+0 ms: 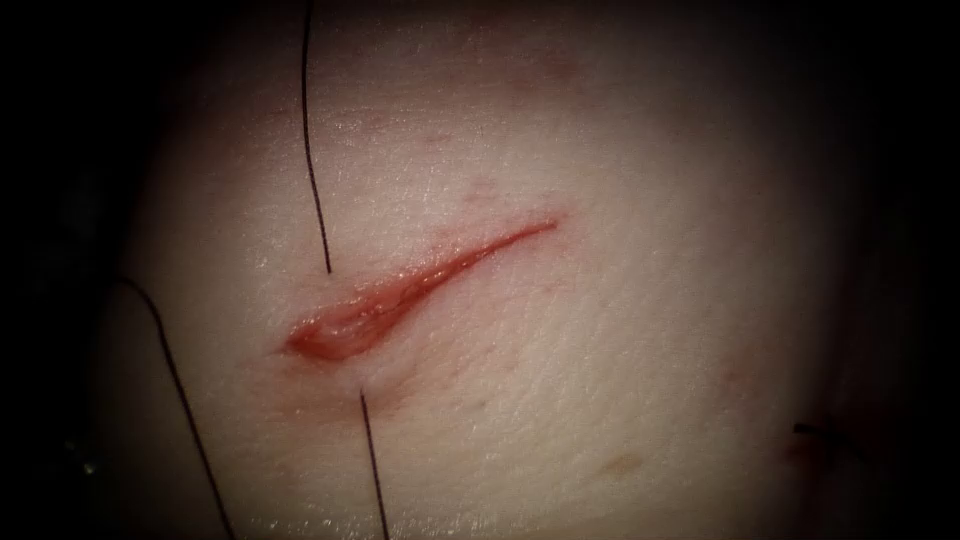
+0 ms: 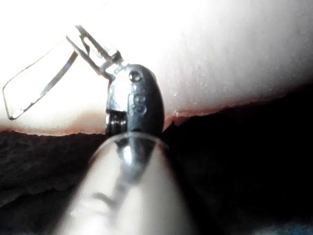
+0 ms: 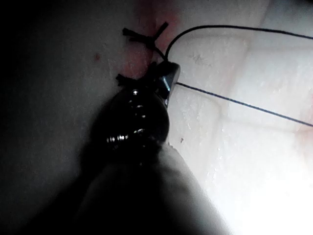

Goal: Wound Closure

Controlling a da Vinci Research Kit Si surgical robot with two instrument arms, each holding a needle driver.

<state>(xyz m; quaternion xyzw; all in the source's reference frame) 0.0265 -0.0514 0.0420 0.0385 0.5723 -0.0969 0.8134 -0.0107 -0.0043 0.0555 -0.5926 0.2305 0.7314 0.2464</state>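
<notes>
Bench practice, seen from the endoscope: the tissue point(image 1: 620, 350) falls away into dark at its left edge, where a loose strand of thread point(image 1: 175, 380) curves down over the rim. Just beside it, a second strand drops from the top and enters the tissue on the left side of the cut point(image 1: 400, 295), close to the cut's wide lower end. It comes out again on the right side, just below that end, and runs to the bottom edge. The cut itself gapes at the lower left and narrows to a thin line at the upper right. Right of it lies a broad stretch of bare tissue, open up to a short cut end of thread point(image 1: 810, 430) near the dark right edge.

In the left wrist view, the left tool point(image 2: 98, 49) has its jaws clamped on the needle point(image 2: 49, 90) near one end of its curve. The rest of the needle arcs free over the tissue, not in it.

In the right wrist view, the right tool point(image 3: 168, 78) sits just beside finished stitches with their cut ends point(image 3: 142, 36). Thread runs off from its tip across the tissue, but whether the tool grips it cannot be told.
</notes>
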